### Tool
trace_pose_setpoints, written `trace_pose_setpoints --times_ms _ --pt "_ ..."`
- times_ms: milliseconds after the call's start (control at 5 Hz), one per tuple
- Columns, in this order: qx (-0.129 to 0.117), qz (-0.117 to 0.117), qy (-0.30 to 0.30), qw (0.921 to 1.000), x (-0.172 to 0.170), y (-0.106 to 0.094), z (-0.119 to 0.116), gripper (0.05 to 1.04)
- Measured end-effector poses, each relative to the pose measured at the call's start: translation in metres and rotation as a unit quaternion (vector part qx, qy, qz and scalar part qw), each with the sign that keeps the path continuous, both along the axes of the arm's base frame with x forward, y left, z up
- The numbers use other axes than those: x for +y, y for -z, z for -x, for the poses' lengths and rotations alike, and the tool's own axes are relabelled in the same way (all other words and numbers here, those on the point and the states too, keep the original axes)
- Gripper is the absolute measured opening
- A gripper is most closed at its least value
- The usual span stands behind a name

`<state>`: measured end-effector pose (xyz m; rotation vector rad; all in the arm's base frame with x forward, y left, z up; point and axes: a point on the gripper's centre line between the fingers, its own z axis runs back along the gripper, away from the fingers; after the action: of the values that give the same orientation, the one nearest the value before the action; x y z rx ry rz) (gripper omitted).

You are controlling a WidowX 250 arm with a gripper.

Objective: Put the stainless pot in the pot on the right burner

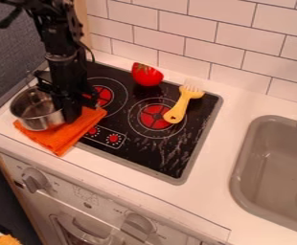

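- As I cannot tell if the gripper (69,111) by the stainless pot (34,115) is apart or clamped, confirm grip.
- Lift level, clear of the yellow fork (175,113).

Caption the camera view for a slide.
Robot arm at the steel pot and orange cloth; yellow fork on the stovetop.

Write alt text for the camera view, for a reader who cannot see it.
A black robot gripper, its grip unclear, is by a steel pot, which overlaps an orange cloth at the stove's front left corner. A yellow fork lies partly over the right burner, with a red toy behind and a grey sink to the right.
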<state>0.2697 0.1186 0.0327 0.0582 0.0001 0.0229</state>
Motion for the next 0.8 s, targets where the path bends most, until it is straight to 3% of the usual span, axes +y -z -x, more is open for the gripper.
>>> trace_pose_setpoints --times_ms 200,400,600,800 --pt "-0.04 0.009 0.034 0.9986 -0.029 -0.028 -0.004 0.078" --pt "-0.044 0.019 0.087 0.9951 -0.07 -0.03 -0.011 0.078" --pt "-0.04 0.044 0.128 0.99 -0.118 -0.02 -0.015 0.078" --pt "-0.015 0.042 0.132 0.9902 -0.162 0.005 -0.011 0.078"
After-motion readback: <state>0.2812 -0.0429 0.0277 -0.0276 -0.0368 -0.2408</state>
